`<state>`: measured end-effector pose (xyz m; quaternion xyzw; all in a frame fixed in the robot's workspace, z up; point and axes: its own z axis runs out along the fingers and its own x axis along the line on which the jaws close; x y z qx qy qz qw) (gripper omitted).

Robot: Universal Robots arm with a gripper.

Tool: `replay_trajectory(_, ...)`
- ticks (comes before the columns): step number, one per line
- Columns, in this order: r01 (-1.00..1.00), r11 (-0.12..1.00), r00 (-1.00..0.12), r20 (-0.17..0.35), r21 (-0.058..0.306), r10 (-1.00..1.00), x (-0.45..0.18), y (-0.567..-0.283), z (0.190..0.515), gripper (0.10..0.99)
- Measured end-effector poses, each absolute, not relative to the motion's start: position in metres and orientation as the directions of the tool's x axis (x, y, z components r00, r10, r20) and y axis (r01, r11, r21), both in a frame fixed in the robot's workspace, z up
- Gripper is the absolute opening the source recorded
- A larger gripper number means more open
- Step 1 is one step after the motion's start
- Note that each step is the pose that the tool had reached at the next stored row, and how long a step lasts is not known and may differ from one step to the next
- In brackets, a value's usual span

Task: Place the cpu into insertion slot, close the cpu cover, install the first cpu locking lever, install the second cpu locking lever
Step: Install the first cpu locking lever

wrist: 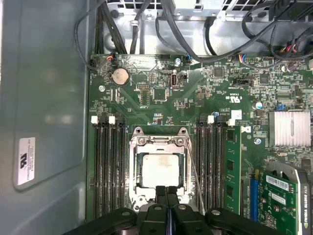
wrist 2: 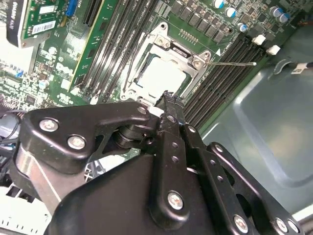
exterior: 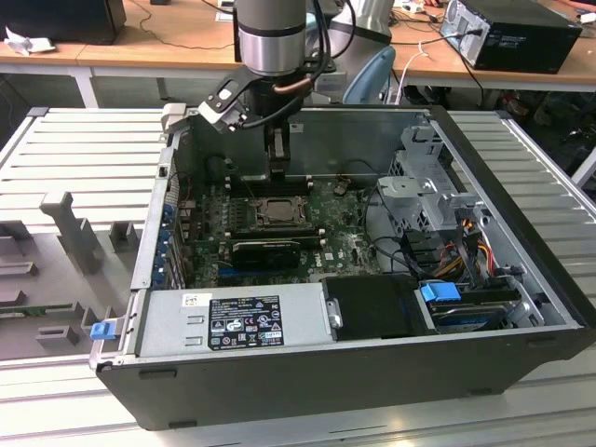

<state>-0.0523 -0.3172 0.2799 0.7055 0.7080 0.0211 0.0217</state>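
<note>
The cpu [wrist: 160,170] shows its tan-grey face in the insertion slot [exterior: 257,213] on the green motherboard; it also appears in the second wrist view [wrist 2: 157,78]. The silvery cpu cover [wrist: 138,166] lies flat around it, framing the chip. A thin wire locking lever [wrist 2: 234,62] sticks out from one corner of the socket and runs along its side [wrist: 194,178]. My gripper [wrist: 167,192] is shut with nothing between its fingers, its tips just over the socket's edge. In the exterior view my gripper [exterior: 277,169] hangs over the far side of the socket.
Rows of black memory slots [wrist: 106,166] flank the socket. A graphics card [exterior: 265,250] lies in front of it, with the power supply [exterior: 233,317] nearer still. Cables [exterior: 396,247] and a drive cage [exterior: 424,186] fill the exterior view's right. The grey case wall [wrist: 44,122] stands close by.
</note>
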Motion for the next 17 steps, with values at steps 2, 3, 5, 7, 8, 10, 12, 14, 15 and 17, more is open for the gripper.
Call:
replay_trajectory(2,0.998,0.004,-0.003,-0.001,0.061,1.0,-0.0523,-0.3172,0.2882,0.106)
replay_trajectory(3,0.998,0.004,-0.003,-0.001,0.061,1.0,-0.0523,-0.3173,0.2914,0.106)
replay_trajectory(5,0.998,0.004,-0.004,-0.001,0.061,1.0,-0.0523,-0.3172,0.2939,0.106)
replay_trajectory(7,0.998,0.022,-0.022,-0.001,0.061,1.0,-0.0523,-0.3172,0.294,0.106)
replay_trajectory(8,0.997,0.041,-0.041,-0.001,0.061,0.999,-0.0523,-0.3172,0.294,0.106)
replay_trajectory(10,0.995,0.079,-0.079,-0.001,0.061,0.997,-0.0523,-0.3172,0.2939,0.106)
replay_trajectory(12,0.991,0.122,-0.123,-0.001,0.061,0.992,-0.0523,-0.3172,0.2939,0.106)
replay_trajectory(14,0.984,0.168,-0.168,-0.001,0.061,0.986,-0.0523,-0.3172,0.294,0.106)
replay_trajectory(15,0.981,0.184,-0.184,-0.001,0.061,0.983,-0.0523,-0.3172,0.294,0.106)
replay_trajectory(17,0.978,0.202,-0.202,-0.001,0.061,0.979,-0.0523,-0.3173,0.294,0.106)
